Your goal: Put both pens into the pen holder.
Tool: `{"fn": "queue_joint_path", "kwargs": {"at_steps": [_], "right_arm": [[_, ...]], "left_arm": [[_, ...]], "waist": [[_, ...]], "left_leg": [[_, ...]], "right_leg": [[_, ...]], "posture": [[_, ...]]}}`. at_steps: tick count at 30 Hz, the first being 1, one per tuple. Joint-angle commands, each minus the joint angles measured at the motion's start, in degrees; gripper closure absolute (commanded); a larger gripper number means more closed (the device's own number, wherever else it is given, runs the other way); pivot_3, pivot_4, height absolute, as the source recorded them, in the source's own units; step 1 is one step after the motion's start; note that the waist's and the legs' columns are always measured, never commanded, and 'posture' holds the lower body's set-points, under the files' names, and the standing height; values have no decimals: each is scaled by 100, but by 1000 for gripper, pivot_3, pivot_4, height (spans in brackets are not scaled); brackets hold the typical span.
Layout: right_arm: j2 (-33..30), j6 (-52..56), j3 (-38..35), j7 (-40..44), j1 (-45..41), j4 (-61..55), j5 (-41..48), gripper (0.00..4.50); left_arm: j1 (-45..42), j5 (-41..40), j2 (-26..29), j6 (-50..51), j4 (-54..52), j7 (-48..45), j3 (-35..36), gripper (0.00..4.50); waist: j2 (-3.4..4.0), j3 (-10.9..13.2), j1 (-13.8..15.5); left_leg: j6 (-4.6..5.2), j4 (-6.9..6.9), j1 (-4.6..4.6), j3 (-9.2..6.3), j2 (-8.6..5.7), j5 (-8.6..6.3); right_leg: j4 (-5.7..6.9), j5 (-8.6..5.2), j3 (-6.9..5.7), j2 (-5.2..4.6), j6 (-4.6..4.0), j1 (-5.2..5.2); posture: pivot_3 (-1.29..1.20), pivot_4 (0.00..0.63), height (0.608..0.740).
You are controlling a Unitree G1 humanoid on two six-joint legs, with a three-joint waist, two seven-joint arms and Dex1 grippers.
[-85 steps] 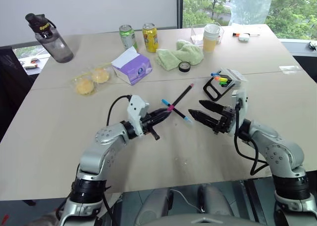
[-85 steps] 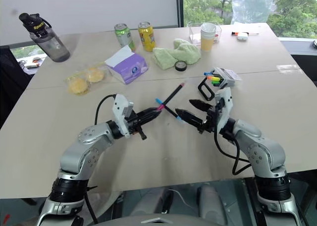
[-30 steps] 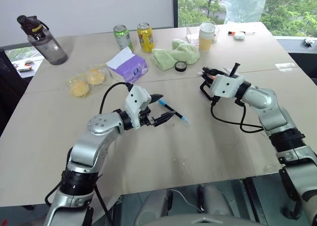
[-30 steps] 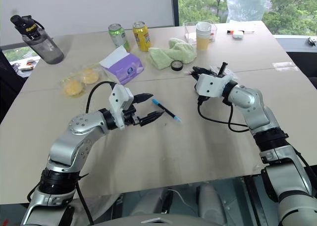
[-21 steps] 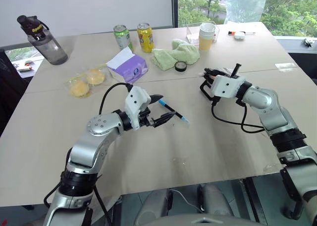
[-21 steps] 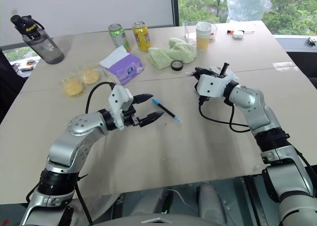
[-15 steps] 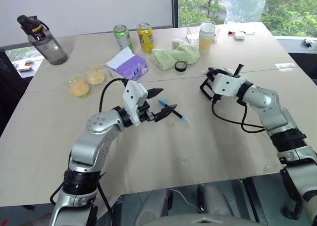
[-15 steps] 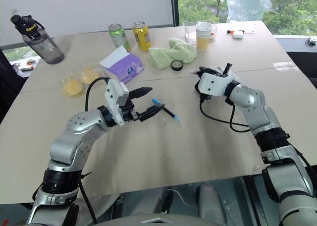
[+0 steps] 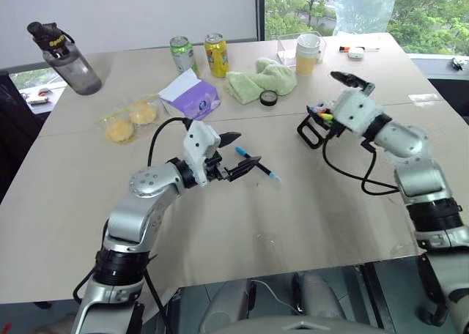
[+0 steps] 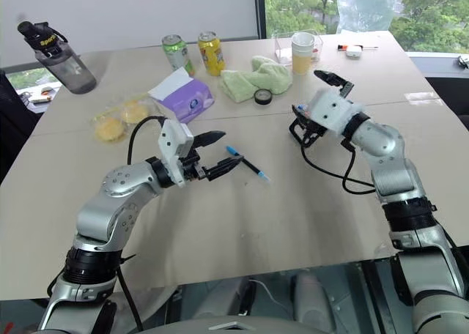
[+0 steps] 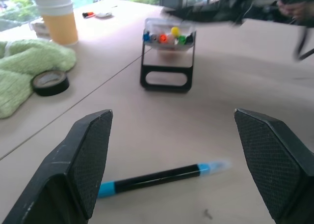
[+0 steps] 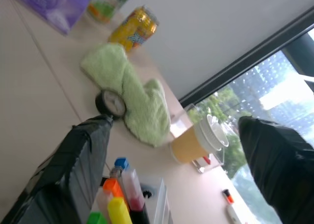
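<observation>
We find the left pincer (image 9: 236,157) open, straddling the blue-ended pen (image 9: 257,164) lying on the table (image 9: 308,202). The right pincer (image 10: 321,92) gapes empty above the pen holder (image 9: 320,124), at two o'clock from that pen. We advise lowering squarely and closing mid-barrel.

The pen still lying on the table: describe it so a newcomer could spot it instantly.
Start at the purple tissue box on the table and look toward the robot. Between the left gripper and the pen holder, the pen lies flat, alone. It is slim, with a black barrel and light-blue ends.
</observation>
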Motion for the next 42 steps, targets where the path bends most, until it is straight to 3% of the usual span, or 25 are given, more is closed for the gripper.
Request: {"fn": "queue_joint_path", "kwargs": {"at_steps": [1,3,9,15,19,22,27,33,38,42], "right_arm": [[98,1117,-452,616,621,-1186,1686,119],[-4,1702,-545,983,1193,-1707,2393,119],[55,2241,-774,919,1814,-2115,2984,119],[-244,2846,-880,1305,2578,-2559,3688,119],[-337,2737,-918,1444,2984,-2533,3697,119],[-306,2401,-991,1509,3217,-2328,3504,119],[-494,2003,-1006,1637,3702,-2286,3103,119],[-410,2000,-1215,1333,4157,-2642,3142,119],[-296,1977,-1250,1100,4377,-2872,3096,119],[-259,1956,-1321,989,4555,-3029,3113,0]], "left_arm": [[-73,-78,-352,156,41,371,-26,407],[-73,-166,-690,356,95,656,-22,407],[-182,257,-1179,953,50,1438,-453,407],[-408,586,-755,228,463,801,-717,407],[-883,754,-196,-737,1545,-285,-849,407],[-1512,1039,142,-1893,2994,-1524,-1147,407],[-2392,1114,15,-3302,4932,-3122,-1325,407],[-3688,1915,-297,-4702,7386,-3862,-1621,407],[-4456,2894,-407,-5259,8638,-3655,-2041,407],[-4792,3222,-488,-5163,9015,-3977,-2154,1628]], "waist": [[0,-1,5],[-4,-1,50],[-4,1,6],[-5,1,28],[-4,1,27],[-5,1,42],[-7,2,75],[-21,11,52],[-37,15,0],[-37,14,-12]], "left_leg": [[0,1,0,-5,1,0],[2,2,2,-14,0,-1],[5,9,8,-10,-3,-2],[4,9,7,-10,-1,-2],[4,9,9,-11,-2,-2],[4,10,8,-12,-2,-2],[6,9,2,-16,-11,-3],[8,11,-4,-21,-14,-4],[10,12,-3,-18,-14,-4],[10,21,6,-13,-15,-4]], "right_leg": [[0,0,-3,0,0,4],[-10,0,-12,-3,0,19],[-7,1,-10,-3,2,24],[-5,1,-11,-4,2,23],[-5,1,-15,-3,1,25],[-5,1,-21,-3,2,24],[-18,0,-44,-9,3,24],[-21,1,-51,-9,4,24],[-17,0,-47,-7,7,24],[4,0,-43,2,10,27]], "posture": [[0,150,740],[0,150,740],[0,150,740],[0,150,740],[0,150,740],[0,150,740],[0,150,740],[0,150,740],[0,150,740],[0,150,740]]}}
